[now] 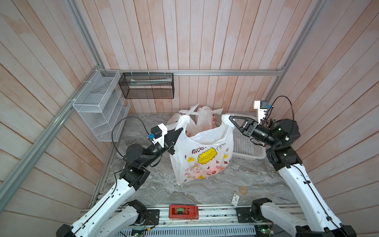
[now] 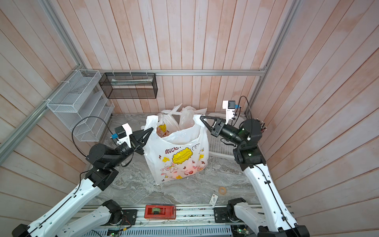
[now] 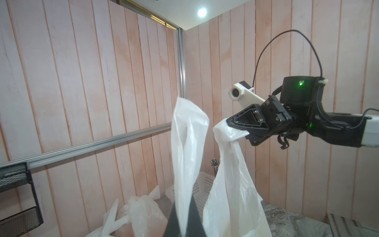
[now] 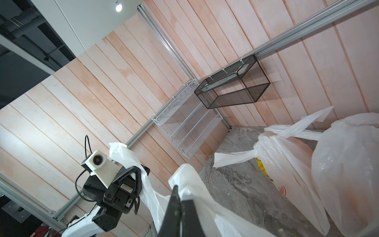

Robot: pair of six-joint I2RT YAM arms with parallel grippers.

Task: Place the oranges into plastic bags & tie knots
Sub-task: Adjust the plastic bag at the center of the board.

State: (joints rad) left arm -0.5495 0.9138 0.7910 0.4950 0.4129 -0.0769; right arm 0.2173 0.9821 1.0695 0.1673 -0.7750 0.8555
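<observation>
holding the two handles [image 1: 183, 121] of one open bag [image 1: 203, 162], left tool [image 1: 180, 130] and right tool [image 1: 231, 118] each clenched on one; two knotted bags [image 1: 205, 121] behind.

- Plastic bag [image 1: 182, 164]: translucent white, printed with a yellow bubble, dark-red lettering, pink bunnies and yellow flowers.
- Oranges [image 1: 213, 172], probably: reddish-orange blurs low through the film.
- Counter [image 1: 256, 178]: grey, marble-veined.
- Basket [image 1: 244, 147]: white, perforated.
- Wall planks [image 1: 205, 41]: pale pinkish-beige.

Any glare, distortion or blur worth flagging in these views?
Both top views: evenly lit, sharp, wall planks bowed by the wide lens. Left wrist view: ceiling lamp flares; nearby plastic bag handle is soft. Right wrist view: ceiling lamp glare too, scene tilted.
</observation>
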